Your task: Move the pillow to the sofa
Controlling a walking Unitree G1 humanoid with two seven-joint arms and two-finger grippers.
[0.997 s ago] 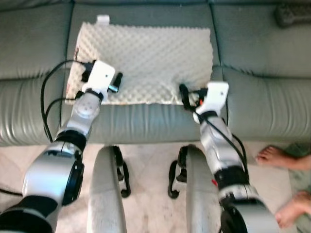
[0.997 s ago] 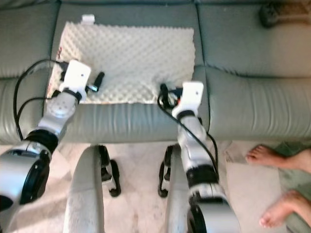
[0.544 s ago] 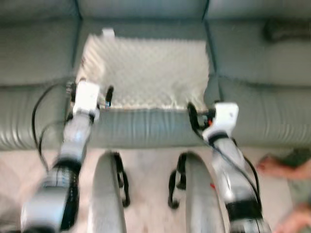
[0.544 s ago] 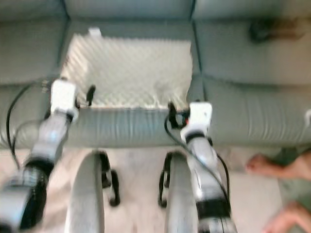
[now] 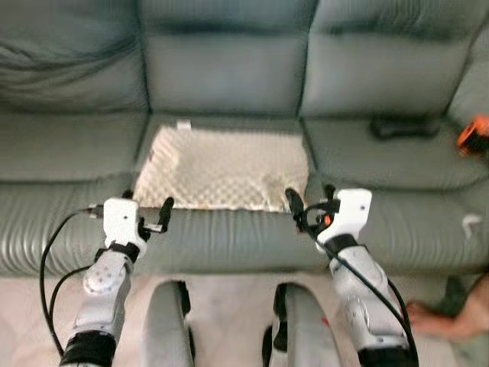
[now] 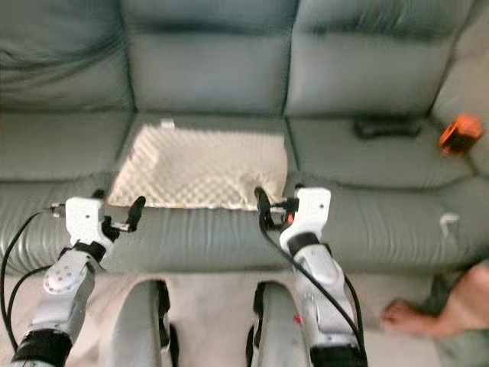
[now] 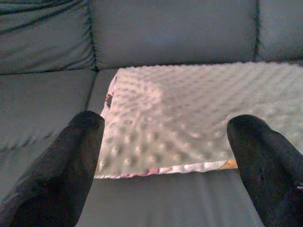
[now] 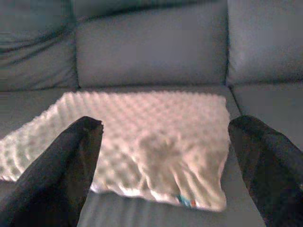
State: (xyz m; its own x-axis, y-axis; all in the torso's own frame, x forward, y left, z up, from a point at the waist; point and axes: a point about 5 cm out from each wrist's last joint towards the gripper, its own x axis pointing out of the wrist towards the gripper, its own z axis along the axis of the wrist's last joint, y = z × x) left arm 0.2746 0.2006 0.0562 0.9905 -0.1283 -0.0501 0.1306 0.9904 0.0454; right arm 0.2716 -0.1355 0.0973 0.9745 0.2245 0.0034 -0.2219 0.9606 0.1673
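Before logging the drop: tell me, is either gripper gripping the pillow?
No. The pillow lies flat on the sofa, both grippers open.

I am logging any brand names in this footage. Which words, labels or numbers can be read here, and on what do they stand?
None can be read.
White tag at the back edge of the pillow: too small to read.
Coloured tag at the pillow's front edge: blurred, no letters made out.
Orange object and dark object on the sofa: no legible marks.

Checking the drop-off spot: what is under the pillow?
The pillow lies flat on the sofa's middle seat cushion. The cushion surface beneath it is covered, so anything lying between them cannot be seen.
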